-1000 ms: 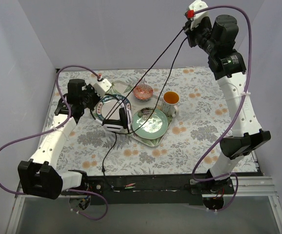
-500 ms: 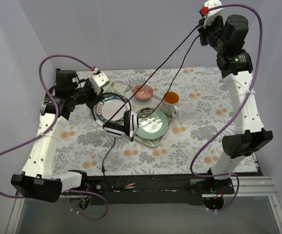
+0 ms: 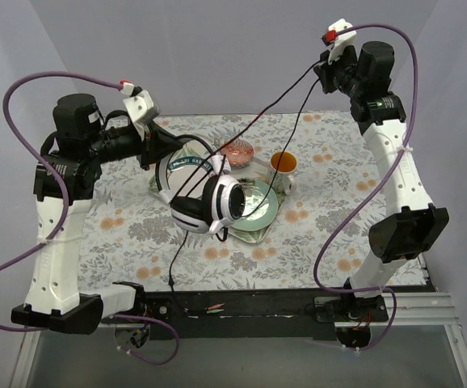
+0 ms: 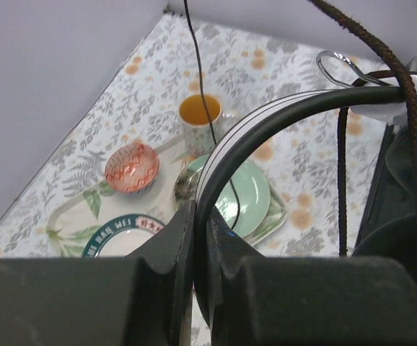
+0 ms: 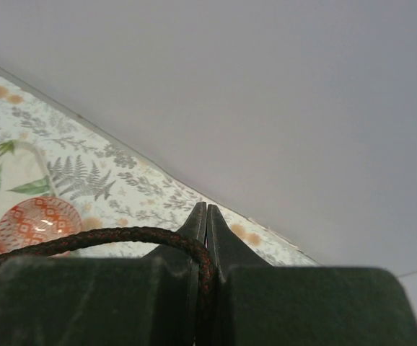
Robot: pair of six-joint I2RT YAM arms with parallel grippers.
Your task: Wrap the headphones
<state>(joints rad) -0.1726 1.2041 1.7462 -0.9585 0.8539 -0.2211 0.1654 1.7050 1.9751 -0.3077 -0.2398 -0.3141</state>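
Hanging above the tabletop (image 3: 338, 202), centre-left of the top view: headphones (image 3: 216, 202). Held by the headband (image 4: 266, 126) in the clamped left gripper (image 4: 198, 216); cable (image 5: 86, 238) pinched between the closed right gripper (image 5: 205, 214) fingers, upper right.

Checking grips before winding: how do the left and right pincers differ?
The left pincer grips the thin black headband of the white-and-black over-ear headphones; the right pincer pinches their thin black braided cable. The left pincer is over the left side of the floral tablecloth; the right pincer near its far right corner. Both are shut and raised.
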